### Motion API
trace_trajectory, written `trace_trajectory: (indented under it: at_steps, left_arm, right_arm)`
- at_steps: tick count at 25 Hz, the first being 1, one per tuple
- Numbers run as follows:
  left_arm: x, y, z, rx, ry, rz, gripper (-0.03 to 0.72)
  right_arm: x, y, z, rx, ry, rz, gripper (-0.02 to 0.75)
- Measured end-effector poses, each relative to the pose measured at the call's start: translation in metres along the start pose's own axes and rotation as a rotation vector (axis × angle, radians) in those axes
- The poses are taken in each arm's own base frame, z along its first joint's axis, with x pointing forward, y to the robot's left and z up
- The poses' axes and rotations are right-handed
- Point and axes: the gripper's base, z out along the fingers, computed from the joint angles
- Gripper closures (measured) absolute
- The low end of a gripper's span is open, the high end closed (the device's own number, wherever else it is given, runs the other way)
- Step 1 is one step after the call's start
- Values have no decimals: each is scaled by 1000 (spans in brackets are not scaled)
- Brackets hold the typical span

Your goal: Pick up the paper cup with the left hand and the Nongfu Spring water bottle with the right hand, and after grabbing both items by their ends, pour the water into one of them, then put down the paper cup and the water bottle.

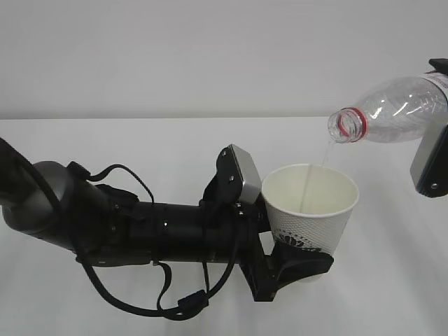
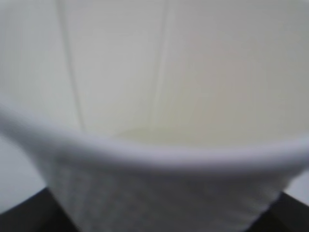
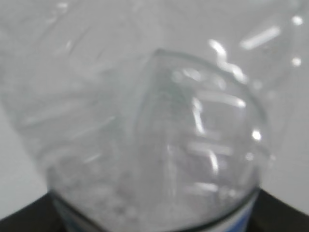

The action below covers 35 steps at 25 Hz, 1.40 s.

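Pouring under way: a thin clear stream of water [image 1: 323, 152] falls from the mouth of the clear ribbed plastic bottle with the red neck ring [image 1: 392, 110] into the small white tapered paper cup [image 1: 308, 206]. Bottle tilted neck-down toward the left, raised at the upper right over the white worktop [image 1: 140, 147], its rear end running out of frame at the right edge. Right pincer [image 3: 154, 224] closed partway round the bottle's label end; only its black parts and a grey-white plate [image 1: 428, 164] show. Cup upright, held near the worktop's front, right of centre. Left pincer [image 1: 297, 262] mostly open about the cup's lower end, black fingers [image 1: 304, 260] against the base. Left arm, black with cables and a grey square plate [image 1: 243, 173], lies nearly level from the left edge. Left wrist view: blurred rim and pale cup interior [image 2: 159, 96]. Right wrist view: blurred clear bottle wall [image 3: 159, 135], a blue label edge low in frame.
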Motion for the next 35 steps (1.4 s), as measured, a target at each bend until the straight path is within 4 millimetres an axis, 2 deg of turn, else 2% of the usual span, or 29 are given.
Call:
trace_trajectory:
  at_steps: [35]
  left_arm:
    - [0,0,0,0,0,0,146]
  right_arm:
    - [0,0,0,0,0,-18,297]
